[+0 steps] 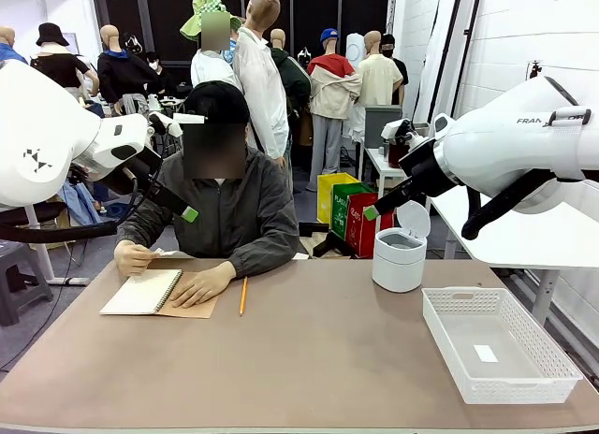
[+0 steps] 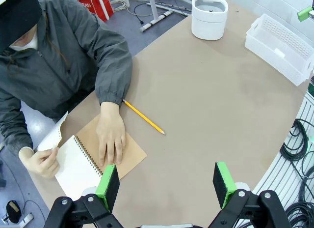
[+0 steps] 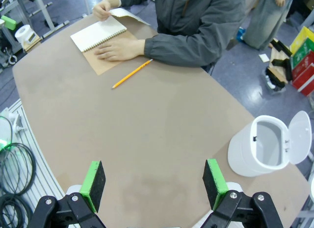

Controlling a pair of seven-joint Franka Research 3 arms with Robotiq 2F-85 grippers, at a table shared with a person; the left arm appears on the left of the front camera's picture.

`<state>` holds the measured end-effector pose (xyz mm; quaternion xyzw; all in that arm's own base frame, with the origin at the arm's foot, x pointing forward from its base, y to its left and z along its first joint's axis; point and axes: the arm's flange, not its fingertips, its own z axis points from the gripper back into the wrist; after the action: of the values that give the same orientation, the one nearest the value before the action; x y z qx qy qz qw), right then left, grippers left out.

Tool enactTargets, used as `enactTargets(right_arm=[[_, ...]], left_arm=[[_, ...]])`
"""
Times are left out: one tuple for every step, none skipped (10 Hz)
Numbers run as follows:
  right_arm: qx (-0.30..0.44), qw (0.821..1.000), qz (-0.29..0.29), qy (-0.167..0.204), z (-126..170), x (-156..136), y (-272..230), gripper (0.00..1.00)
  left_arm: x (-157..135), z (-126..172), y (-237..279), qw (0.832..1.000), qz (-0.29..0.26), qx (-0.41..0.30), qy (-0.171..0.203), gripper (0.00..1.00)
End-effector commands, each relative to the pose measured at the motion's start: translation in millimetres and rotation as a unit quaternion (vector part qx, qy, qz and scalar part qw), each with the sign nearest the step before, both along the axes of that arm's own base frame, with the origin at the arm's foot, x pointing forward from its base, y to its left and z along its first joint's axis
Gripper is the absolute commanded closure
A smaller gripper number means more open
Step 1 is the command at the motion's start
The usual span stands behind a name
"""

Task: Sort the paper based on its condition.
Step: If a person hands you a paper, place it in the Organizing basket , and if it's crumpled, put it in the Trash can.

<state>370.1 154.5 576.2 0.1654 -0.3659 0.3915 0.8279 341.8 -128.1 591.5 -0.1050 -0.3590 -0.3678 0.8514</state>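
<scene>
Paper sheet (image 2: 55, 132) raised in person's hand (image 2: 41, 161), beside open spiral notebook (image 2: 78, 166) at counter (image 1: 309, 359) far-left edge. Person's other hand (image 2: 112, 137) flat on notebook's brown cover; yellow pencil (image 2: 143, 117) just beside. White bin (image 1: 398, 261) (lid up) and white basket (image 1: 519, 387) toward right. Left fingers (image 2: 109, 183) and right fingers (image 3: 93, 183) hover above counter, spread wide, holding nothing.

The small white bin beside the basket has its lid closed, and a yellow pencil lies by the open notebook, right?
No: the lid of the white bin stands open, as the right wrist view shows. It sits beside the basket, and the yellow pencil lies by the open notebook.
</scene>
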Motion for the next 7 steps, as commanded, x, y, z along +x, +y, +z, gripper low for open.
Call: enactTargets(right_arm=[[0.002, 1.000, 0.002, 0.001, -0.3, 0.0, 0.4, 0.00], [0.002, 1.000, 0.002, 0.001, -0.3, 0.0, 0.4, 0.00], [0.002, 1.000, 0.002, 0.001, -0.3, 0.0, 0.4, 0.00], [0.002, 1.000, 0.002, 0.001, -0.3, 0.0, 0.4, 0.00], [0.002, 1.000, 0.002, 0.001, -0.3, 0.0, 0.4, 0.00], [0.002, 1.000, 0.002, 0.001, -0.3, 0.0, 0.4, 0.00], [0.002, 1.000, 0.002, 0.001, -0.3, 0.0, 0.4, 0.00]], left_arm=[[0.7, 2.1, 0.9, 1.000, -0.001, 0.000, 0.003, 0.00], [0.7, 2.1, 0.9, 1.000, -0.001, 0.000, 0.003, 0.00], [0.7, 2.1, 0.9, 1.000, -0.001, 0.000, 0.003, 0.00], [0.7, 2.1, 0.9, 1.000, -0.001, 0.000, 0.003, 0.00], [0.7, 2.1, 0.9, 1.000, -0.001, 0.000, 0.003, 0.00], [0.7, 2.1, 0.9, 1.000, -0.001, 0.000, 0.003, 0.00], [0.7, 2.1, 0.9, 1.000, -0.001, 0.000, 0.003, 0.00]])
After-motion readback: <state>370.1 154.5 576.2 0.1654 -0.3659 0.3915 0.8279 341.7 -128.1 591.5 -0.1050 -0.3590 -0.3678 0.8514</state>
